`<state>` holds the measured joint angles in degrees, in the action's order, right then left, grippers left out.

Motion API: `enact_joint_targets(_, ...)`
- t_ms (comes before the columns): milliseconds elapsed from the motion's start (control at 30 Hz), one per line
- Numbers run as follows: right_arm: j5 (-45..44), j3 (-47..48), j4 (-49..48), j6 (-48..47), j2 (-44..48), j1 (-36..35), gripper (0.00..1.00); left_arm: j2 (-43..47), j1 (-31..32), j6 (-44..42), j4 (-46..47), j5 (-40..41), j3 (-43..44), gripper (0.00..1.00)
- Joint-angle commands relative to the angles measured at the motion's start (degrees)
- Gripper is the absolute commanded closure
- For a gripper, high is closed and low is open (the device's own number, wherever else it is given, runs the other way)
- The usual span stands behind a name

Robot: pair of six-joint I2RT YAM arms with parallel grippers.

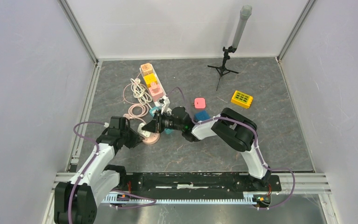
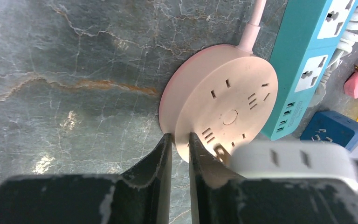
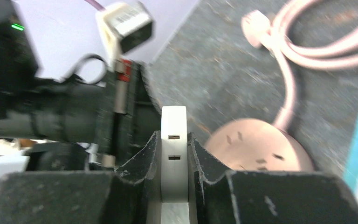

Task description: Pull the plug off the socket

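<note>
Gripping the white plug [image 3: 174, 121] tight between the jaws of the right gripper [image 3: 174, 138], just over one side of the round pink socket [image 2: 223, 102], left of the bench's middle and closer to its left edge. Pinching that socket's rim with the left gripper [image 2: 179, 140], jaws almost together. Cannot tell whether the pins are clear of the holes.

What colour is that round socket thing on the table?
The round socket is pale pink, and it shows best in the left wrist view.
</note>
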<state>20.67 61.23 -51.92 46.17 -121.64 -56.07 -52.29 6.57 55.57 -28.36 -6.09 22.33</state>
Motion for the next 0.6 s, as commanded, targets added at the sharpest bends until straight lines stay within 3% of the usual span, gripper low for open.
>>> enact_joint_targets(0, 3.33, 3.64, -12.57, 5.14, 1.1, -0.17, 1.0, -2.96, -0.06, -0.51, -2.31, 5.88, -3.61, 0.77)
enact_joint_targets(133, 3.79, 3.31, -14.07, 5.99, 1.74, 0.48, 1.0, -3.2, -0.06, -1.03, -2.31, 5.87, -3.37, 0.77)
enact_joint_targets(333, -2.3, 0.31, -4.98, -2.63, 7.96, 1.89, 1.0, -1.11, -0.06, -1.81, -3.59, 5.19, -1.77, 0.77)
enact_joint_targets(467, -7.48, -1.53, 3.46, -10.01, 14.77, 2.63, 1.0, 1.89, -0.13, -2.87, -3.83, 2.51, 1.72, 0.68)
enact_joint_targets(567, -11.39, -3.3, 9.47, -14.64, 19.43, 3.33, 1.0, 2.08, -0.15, -4.48, -5.51, 0.26, 6.3, 0.55)
